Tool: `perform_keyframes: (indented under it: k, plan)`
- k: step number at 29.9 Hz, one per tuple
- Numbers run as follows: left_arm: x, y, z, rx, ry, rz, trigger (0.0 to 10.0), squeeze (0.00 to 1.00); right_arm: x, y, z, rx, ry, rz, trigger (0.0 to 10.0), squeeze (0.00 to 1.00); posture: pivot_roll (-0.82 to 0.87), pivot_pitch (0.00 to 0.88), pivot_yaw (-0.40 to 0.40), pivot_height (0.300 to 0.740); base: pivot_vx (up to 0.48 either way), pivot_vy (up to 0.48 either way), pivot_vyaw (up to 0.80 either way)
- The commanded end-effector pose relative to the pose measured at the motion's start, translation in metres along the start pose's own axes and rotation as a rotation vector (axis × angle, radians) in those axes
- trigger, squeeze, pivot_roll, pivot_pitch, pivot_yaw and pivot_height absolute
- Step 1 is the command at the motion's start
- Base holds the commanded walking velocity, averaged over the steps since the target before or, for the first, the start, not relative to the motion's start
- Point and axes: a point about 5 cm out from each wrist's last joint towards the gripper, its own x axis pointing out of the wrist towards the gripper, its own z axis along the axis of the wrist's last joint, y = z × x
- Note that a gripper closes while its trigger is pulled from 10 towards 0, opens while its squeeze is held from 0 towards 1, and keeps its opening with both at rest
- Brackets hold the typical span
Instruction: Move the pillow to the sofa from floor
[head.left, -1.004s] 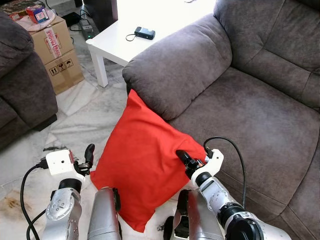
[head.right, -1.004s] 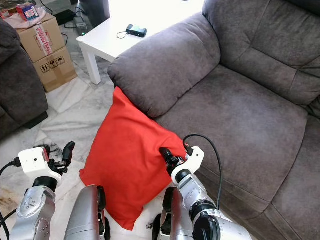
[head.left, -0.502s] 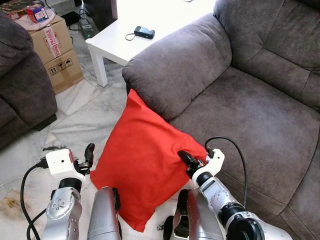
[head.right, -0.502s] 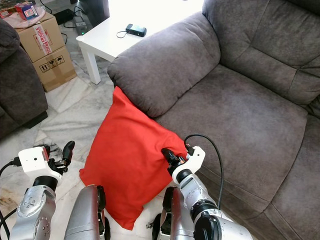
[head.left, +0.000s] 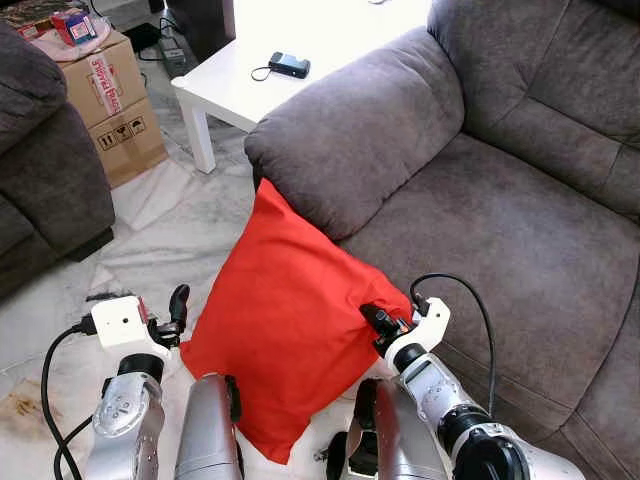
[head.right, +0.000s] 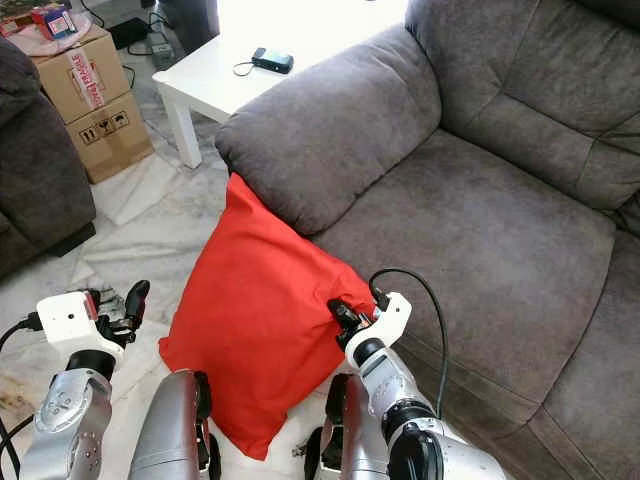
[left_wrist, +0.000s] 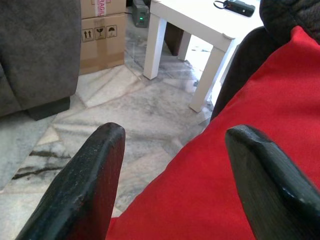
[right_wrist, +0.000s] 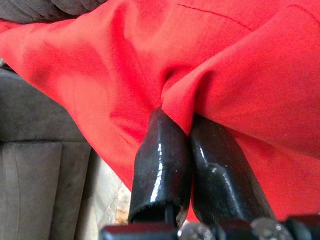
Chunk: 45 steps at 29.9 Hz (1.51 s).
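Lower frame, left: left gripper (head.left: 178, 305), fingers spread wide, holding nothing, just beside the pillow's left edge. Lower centre: right gripper (head.left: 372, 320), fingers pinched tight on a fold of cloth at the pillow's right corner. Centre: red pillow (head.left: 285, 320), standing tilted on the marble floor (head.left: 150, 240), its top corner leaning against the sofa (head.left: 480, 200) arm. Upper left: white surface (head.left: 300, 45), cardboard boxes (head.left: 110, 100). Progress, as judged: grasp secured; lift and placing on the seat remain.
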Motion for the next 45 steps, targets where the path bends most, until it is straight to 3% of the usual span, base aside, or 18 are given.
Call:
perform_keyframes:
  k: [1, 8, 10, 11, 13, 14, 21, 30, 35, 38, 45]
  plan:
    - [-0.001, 0.002, -0.002, 0.003, 0.015, 0.008, 10.0, 0.00, -0.005, -0.008, -0.002, -0.005, 0.007, -0.027, 0.0, 0.00, 0.26, 0.230, -0.129, 0.573, 0.000, 0.000, 0.00]
    - [0.002, 0.002, -0.003, 0.005, 0.016, 0.003, 10.0, 0.00, -0.004, -0.006, 0.000, -0.028, -0.004, -0.012, 0.0, 0.00, 0.25, 0.213, -0.125, 0.573, 0.000, 0.000, 0.00]
    - [0.002, 0.002, -0.004, 0.009, 0.019, 0.001, 10.0, 0.00, -0.003, -0.005, 0.003, -0.097, 0.000, -0.002, 0.0, 0.00, 0.25, 0.207, -0.125, 0.573, 0.000, 0.000, 0.00]
    - [0.001, 0.003, -0.004, 0.021, 0.021, -0.002, 10.0, 0.00, -0.003, -0.004, 0.005, -0.150, 0.001, 0.001, 1.1, 0.00, 0.24, 0.203, -0.124, 0.573, 0.000, 0.000, 0.00]
    - [0.001, 0.004, -0.005, 0.036, 0.024, -0.005, 10.0, 0.00, -0.003, -0.003, 0.006, -0.204, 0.001, 0.005, 1.1, 0.00, 0.24, 0.200, -0.122, 0.573, 0.000, 0.000, 0.00]
    - [0.001, 0.005, -0.006, 0.035, 0.027, -0.005, 10.0, 0.00, -0.004, -0.004, 0.010, -0.275, -0.013, 0.005, 10.0, 0.00, 0.23, 0.196, -0.120, 0.573, 0.000, 0.000, 0.00]
    - [0.006, 0.004, -0.004, 0.058, 0.026, -0.028, 10.0, 0.00, -0.015, -0.012, 0.039, -0.502, -0.129, -0.012, 10.0, 0.00, 0.21, 0.176, -0.101, 0.573, 0.000, 0.000, 0.00]
    - [0.012, 0.006, -0.001, 0.083, 0.016, -0.044, 10.0, 0.00, -0.020, -0.006, 0.054, -0.644, -0.238, 0.021, 10.0, 0.00, 0.20, 0.151, -0.086, 0.573, 0.000, 0.000, 0.00]
    - [0.010, 0.007, 0.000, 0.106, 0.002, -0.049, 10.0, 0.00, -0.022, -0.005, 0.051, -0.677, -0.247, 0.027, 10.0, 0.00, 0.20, 0.146, -0.085, 0.573, 0.000, 0.000, 0.00]
    - [0.007, 0.006, 0.002, 0.124, -0.014, -0.057, 10.0, 0.00, -0.026, -0.008, 0.050, -0.760, -0.239, 0.019, 10.0, 0.00, 0.20, 0.142, -0.081, 0.573, 0.000, 0.000, 0.00]
    - [0.006, 0.007, 0.004, 0.141, -0.023, -0.068, 10.0, 0.00, -0.037, -0.012, 0.058, -0.755, -0.303, 0.002, 10.0, 0.00, 0.18, 0.132, -0.071, 0.573, 0.000, 0.000, 0.00]
